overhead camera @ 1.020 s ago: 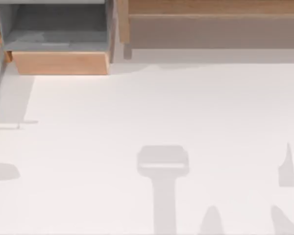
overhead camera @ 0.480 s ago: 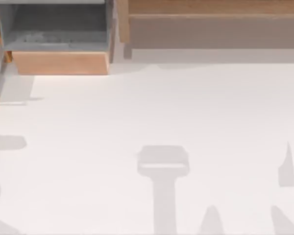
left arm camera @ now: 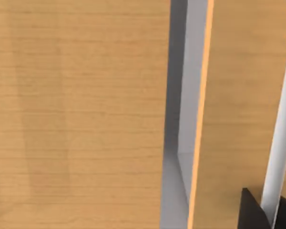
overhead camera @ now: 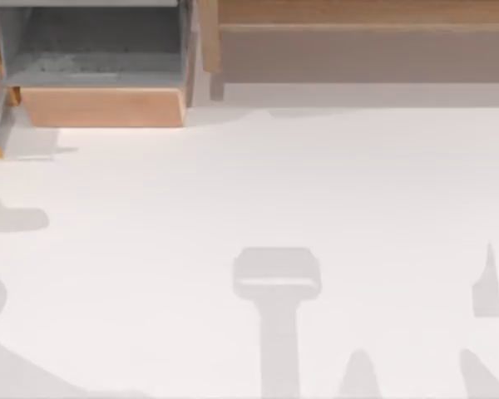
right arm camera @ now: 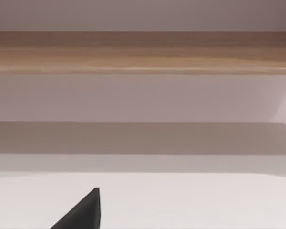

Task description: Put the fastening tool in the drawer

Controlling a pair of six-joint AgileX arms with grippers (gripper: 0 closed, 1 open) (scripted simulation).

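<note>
Top view: the boxy drawer (overhead camera: pixel 100 106), with grey inner walls and a light tan wooden front panel, stands pulled open at the table's far left; a faint pale mark lies on its grey floor, too blurred to identify. To its right runs the long brown wooden shelf unit (overhead camera: pixel 358 37), along the far edge. The white tabletop (overhead camera: pixel 258 183) before both is open, crossed by grey shadows. Left wrist view: two dark fingertips of the left gripper (left arm camera: pixel 253 212) lie on either side of a pale metal bar handle, in front of tan wooden panels; its spread cannot be told. Right wrist view: one dark fingertip of the right gripper (right arm camera: pixel 83 212) over the tabletop, facing the shelf unit; spread likewise indeterminable.
</note>
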